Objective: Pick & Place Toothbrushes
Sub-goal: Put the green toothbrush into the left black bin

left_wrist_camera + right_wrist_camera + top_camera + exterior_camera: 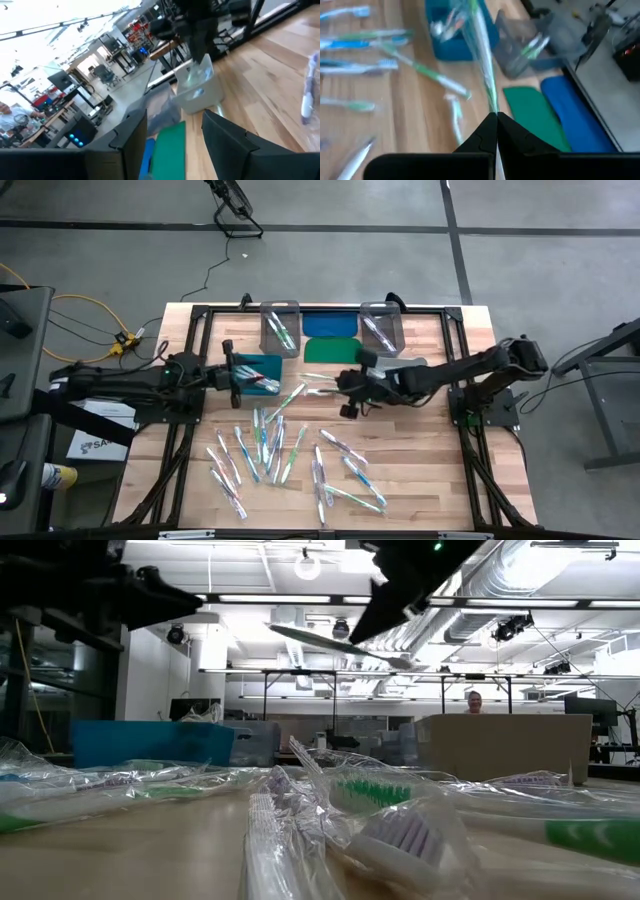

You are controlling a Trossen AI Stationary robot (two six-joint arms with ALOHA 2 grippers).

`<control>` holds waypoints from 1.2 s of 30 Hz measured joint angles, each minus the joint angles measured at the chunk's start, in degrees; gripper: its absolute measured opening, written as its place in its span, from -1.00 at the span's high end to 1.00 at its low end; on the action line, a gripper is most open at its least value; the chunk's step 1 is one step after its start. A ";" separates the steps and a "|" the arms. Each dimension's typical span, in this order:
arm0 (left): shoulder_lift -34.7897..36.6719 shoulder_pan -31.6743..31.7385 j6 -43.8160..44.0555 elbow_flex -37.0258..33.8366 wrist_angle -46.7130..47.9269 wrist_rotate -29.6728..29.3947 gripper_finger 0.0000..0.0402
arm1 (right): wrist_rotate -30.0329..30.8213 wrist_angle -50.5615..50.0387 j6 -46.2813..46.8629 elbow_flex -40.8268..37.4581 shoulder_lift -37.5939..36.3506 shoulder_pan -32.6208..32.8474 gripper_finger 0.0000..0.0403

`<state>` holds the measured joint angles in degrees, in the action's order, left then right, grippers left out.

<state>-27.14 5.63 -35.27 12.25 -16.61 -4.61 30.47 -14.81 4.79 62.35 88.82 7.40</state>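
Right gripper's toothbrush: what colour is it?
Green and clear toothbrush, best in the right wrist view.

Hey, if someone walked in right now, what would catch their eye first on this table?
Probably the scatter of wrapped toothbrushes across the table's near half. Next, the right claw, shut on a green toothbrush and holding it up above the table's middle. The left claw, fingers apart, sits at the teal bin, which already holds some brushes.
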 joint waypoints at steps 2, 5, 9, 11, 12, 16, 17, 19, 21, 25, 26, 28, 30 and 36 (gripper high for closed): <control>-3.91 0.02 -0.04 0.00 -3.69 1.37 0.09 | -0.89 4.76 -2.62 -2.08 -0.53 -1.38 0.99; -9.19 0.04 -0.09 0.00 -9.14 1.50 0.09 | -4.02 14.26 -5.77 -5.64 -2.54 -3.52 0.99; -16.45 2.70 1.09 0.02 -18.81 3.96 0.09 | -10.25 31.19 -9.93 -13.20 -5.29 -6.29 0.99; -20.36 5.31 2.70 0.05 -25.16 6.99 0.09 | -14.47 41.52 -11.57 -17.55 -5.97 -7.73 0.99; -22.13 6.79 3.90 0.07 -28.22 8.98 0.09 | -16.51 47.10 -12.32 -19.39 -6.04 -8.38 0.99; -30.13 12.24 10.90 0.81 -40.45 18.61 0.09 | -22.64 62.04 -14.96 -24.43 -5.50 -10.73 0.99; -32.03 13.14 12.80 1.43 -42.80 20.58 0.09 | -23.53 64.19 -15.50 -24.72 -5.16 -11.12 0.99; -35.72 14.23 15.76 3.28 -45.87 23.63 0.09 | -26.11 66.34 -16.60 -24.79 -5.03 -11.62 0.99; -39.36 14.29 17.47 5.83 -46.89 25.38 0.09 | -28.16 67.52 -17.08 -24.28 -4.79 -12.06 0.99; -45.25 13.60 19.02 12.17 -47.16 30.33 0.09 | -29.60 69.48 -18.12 -24.09 -3.98 -12.31 0.99; -46.58 13.39 19.09 13.68 -47.29 31.03 0.09 | -29.80 70.36 -18.18 -24.09 -3.71 -12.33 0.99; -48.28 13.14 19.31 15.88 -46.66 31.58 0.09 | -29.69 70.80 -18.18 -24.05 -3.65 -12.00 0.99; -49.85 12.62 19.59 18.21 -46.72 32.01 0.09 | -29.39 70.69 -18.27 -24.05 -3.63 -11.66 0.99; -51.45 11.03 20.17 21.89 -46.70 33.00 0.09 | -29.11 69.48 -18.32 -24.05 -3.58 -11.04 0.99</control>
<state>-78.59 16.66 -15.09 34.14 -63.30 28.39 1.37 54.68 -13.54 38.30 85.23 -3.64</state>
